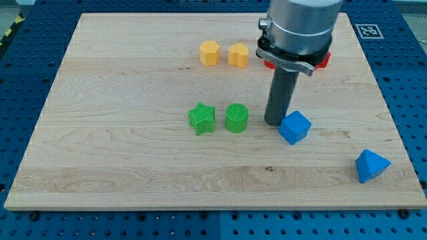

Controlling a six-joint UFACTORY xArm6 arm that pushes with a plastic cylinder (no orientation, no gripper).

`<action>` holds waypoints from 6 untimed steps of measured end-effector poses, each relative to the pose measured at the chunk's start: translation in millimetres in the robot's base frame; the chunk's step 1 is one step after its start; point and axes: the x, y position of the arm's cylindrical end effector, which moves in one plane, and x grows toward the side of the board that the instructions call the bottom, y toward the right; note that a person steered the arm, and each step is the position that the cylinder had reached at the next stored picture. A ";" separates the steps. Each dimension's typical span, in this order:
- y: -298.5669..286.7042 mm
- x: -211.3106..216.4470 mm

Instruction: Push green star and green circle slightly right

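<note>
The green star point(201, 118) lies near the board's middle. The green circle point(236, 117) sits just to its right, close beside it. My tip point(275, 123) rests on the board to the right of the green circle, with a small gap between them. The tip stands right next to the left side of a blue cube point(295, 127).
A yellow hexagon point(209, 53) and a yellow heart point(238, 55) lie toward the view's top. A red block point(324, 60) is mostly hidden behind the arm. A blue triangle point(370, 165) lies at the lower right. The wooden board point(100, 133) sits on a blue perforated table.
</note>
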 end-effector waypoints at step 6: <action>-169.1 33.5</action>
